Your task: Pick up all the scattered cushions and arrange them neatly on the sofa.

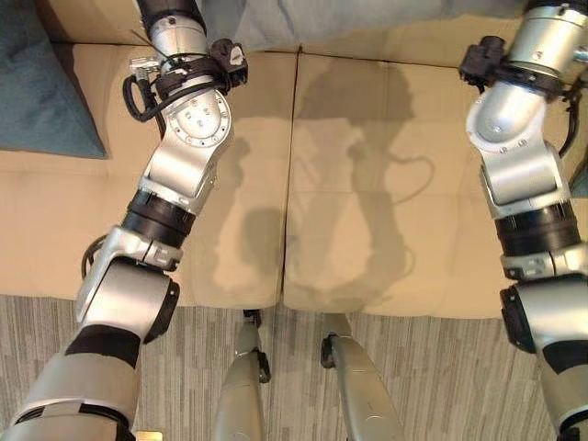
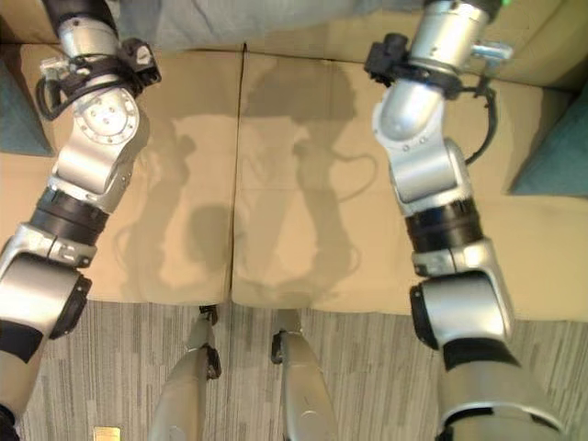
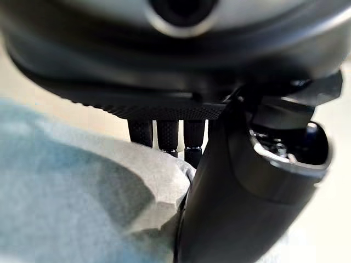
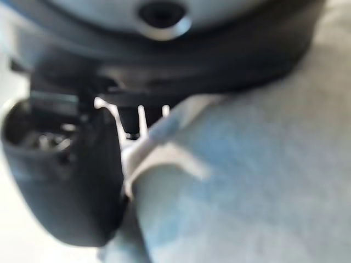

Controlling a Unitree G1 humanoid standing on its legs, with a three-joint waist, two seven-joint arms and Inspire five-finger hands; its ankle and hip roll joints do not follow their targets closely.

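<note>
Big beige sofa [image 1: 367, 184] looks like soft matt cloth, kinda suede-ish. Light blue-grey cushion [image 3: 77, 197] is matt woven fabric, the dark teal cushion [image 1: 41, 83] too. Grey striped floor [image 1: 459, 377] seems like rough low-pile carpet.

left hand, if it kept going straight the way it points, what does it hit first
Probably nothing new: the left hand is already against the light blue cushion, thumb and fingers either side of its corner. Beyond that lies the beige sofa, though depth is unclear.
</note>
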